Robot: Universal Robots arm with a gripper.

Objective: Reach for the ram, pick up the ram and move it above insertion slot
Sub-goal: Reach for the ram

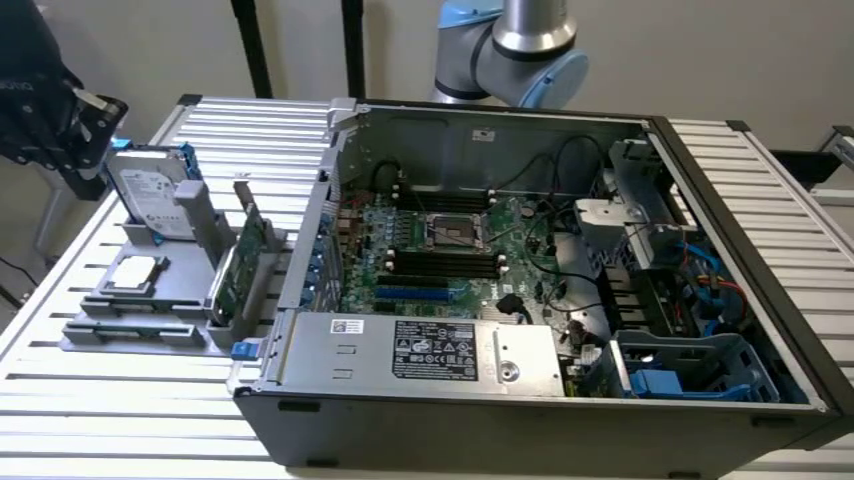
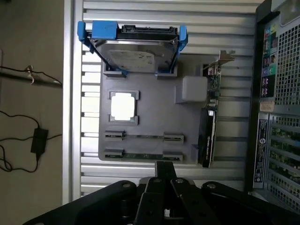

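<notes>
The gripper point(image 2: 164, 167) hangs above the edge of the grey tray point(image 2: 154, 117) on the bench point(image 2: 89, 70), jaws together with nothing between them. The ram point(image 2: 140, 155) sits in the tray's outermost slot, nearest the gripper, at the opposite end of the tray from the hard drive point(image 2: 136, 56).

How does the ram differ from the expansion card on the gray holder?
The ram is a thin, narrow green strip; the expansion card is taller and broader. The card carries a metal bracket and a black part; the ram shows neither. The card stands nearest the computer case; the ram sits farther away. Both are green boards held on edge in the gray holder.
</notes>
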